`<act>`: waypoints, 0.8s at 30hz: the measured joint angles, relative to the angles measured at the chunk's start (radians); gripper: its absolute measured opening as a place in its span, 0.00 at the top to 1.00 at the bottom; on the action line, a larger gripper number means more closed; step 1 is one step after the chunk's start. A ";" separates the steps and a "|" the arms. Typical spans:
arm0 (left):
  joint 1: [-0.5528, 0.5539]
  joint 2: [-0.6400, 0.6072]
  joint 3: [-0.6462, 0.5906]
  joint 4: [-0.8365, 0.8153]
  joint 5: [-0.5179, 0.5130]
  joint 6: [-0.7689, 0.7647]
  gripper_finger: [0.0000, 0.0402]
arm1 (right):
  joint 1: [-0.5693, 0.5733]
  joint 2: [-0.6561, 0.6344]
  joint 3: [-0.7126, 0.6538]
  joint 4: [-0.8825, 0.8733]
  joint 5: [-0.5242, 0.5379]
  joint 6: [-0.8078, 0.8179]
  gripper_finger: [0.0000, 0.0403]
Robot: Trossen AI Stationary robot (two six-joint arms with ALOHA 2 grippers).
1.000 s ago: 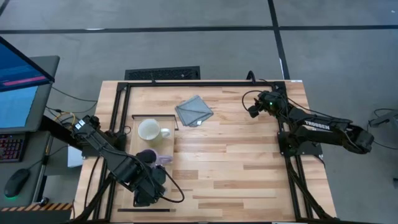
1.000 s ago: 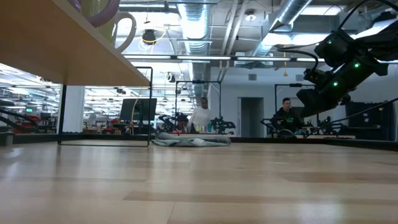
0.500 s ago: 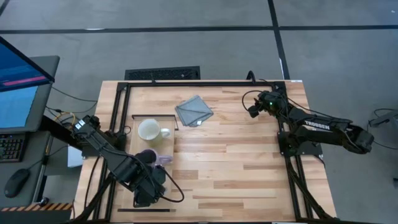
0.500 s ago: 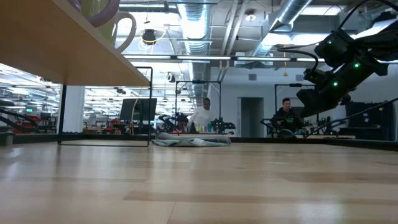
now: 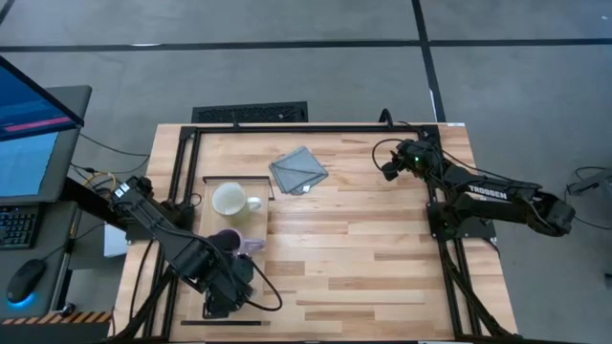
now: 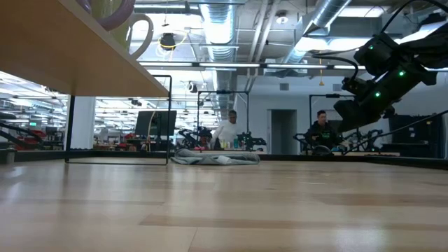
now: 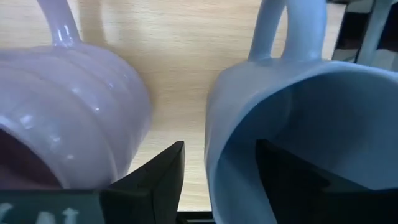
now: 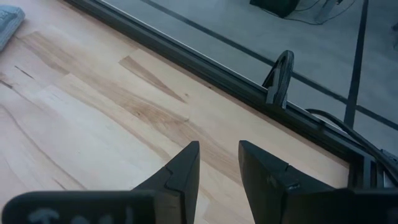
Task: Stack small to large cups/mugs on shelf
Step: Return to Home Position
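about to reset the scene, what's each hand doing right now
Left hand: open, fingers astride the wall of the grey-blue mug, outer finger clear of it.
Right hand: slightly open, holding nothing, above the tabletop.

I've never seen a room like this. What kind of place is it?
Probably a robotics lab or workshop. A robot's left arm and right arm stand at a wooden table, bare ducts cross the ceiling, and a monitor and keyboard sit beside the table.
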 joint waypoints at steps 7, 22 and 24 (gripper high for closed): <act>0.001 -0.034 0.000 0.049 0.000 -0.017 0.53 | 0.000 0.000 0.000 0.001 0.000 0.000 0.67; 0.001 -0.061 0.001 0.007 0.019 -0.032 0.53 | 0.000 0.000 0.000 0.042 0.000 0.000 0.67; 0.001 -0.065 0.001 0.006 0.020 -0.034 0.53 | 0.000 0.000 0.000 0.054 0.001 -0.001 0.67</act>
